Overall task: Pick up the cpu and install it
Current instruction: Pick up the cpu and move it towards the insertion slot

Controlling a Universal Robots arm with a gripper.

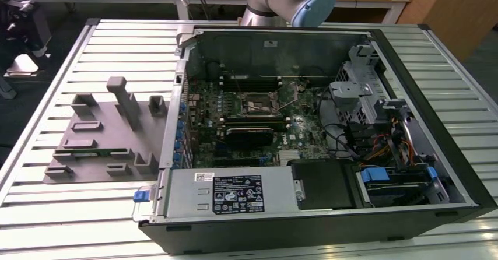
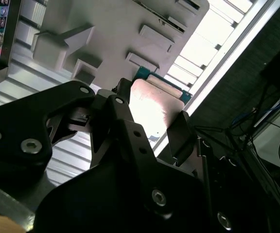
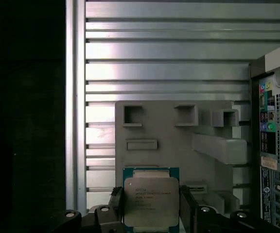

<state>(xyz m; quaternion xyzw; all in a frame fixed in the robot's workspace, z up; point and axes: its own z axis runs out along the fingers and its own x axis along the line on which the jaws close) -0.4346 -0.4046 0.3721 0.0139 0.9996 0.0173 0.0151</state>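
The cpu (image 3: 151,200), a flat square chip with a silvery top and a thin green rim, sits between the two black fingers of my gripper (image 3: 150,206), which is shut on its opposite edges. The second wrist view shows the cpu (image 2: 153,108) as a bright plate between the fingers (image 2: 181,130) of the gripper (image 2: 152,119). It hangs above the grey holder tray (image 3: 169,131) on the slatted table. In the exterior view the open computer case (image 1: 311,126) lies on the table, with the dark square motherboard socket (image 1: 257,102) near the middle of the board.
The grey holder tray (image 1: 101,137) with its upright posts lies on the exterior view's left of the case and carries a green memory stick (image 1: 93,153). The arm's base (image 1: 284,0) stands behind the case. The table's silvery edge (image 3: 74,121) runs close by.
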